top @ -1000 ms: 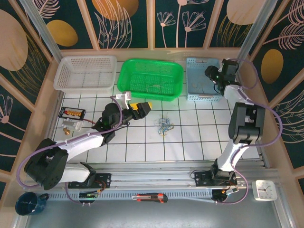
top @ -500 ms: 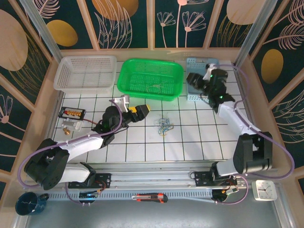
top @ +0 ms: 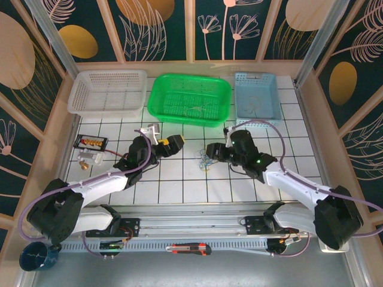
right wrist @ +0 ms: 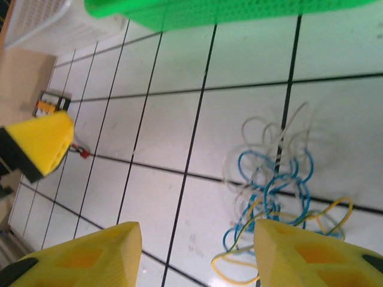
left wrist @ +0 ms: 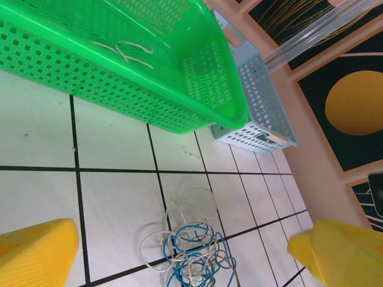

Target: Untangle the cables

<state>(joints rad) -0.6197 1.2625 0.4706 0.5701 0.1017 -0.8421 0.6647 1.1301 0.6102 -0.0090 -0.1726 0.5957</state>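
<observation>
Since the cables (top: 208,158) lay tangled midway between the worktop's side edges, my left pincer (top: 173,143) and right pincer (top: 213,150) flanked them, both released, empty.

Through the left wrist camera the cables (left wrist: 188,254) run off the frame at 6 o'clock, so the near side of the tangle is lost. The left gripper (left wrist: 182,234) has its yellow fingers (left wrist: 36,254) clipped at 7 and 5 o'clock. The green basket (left wrist: 119,66) covers part of the blue basket (left wrist: 263,113). Through the right wrist camera, a finger (right wrist: 311,251) of the right gripper (right wrist: 196,233) hides the tangle's 5 o'clock part. From overhead, the wire crossings are too small to tell.
</observation>
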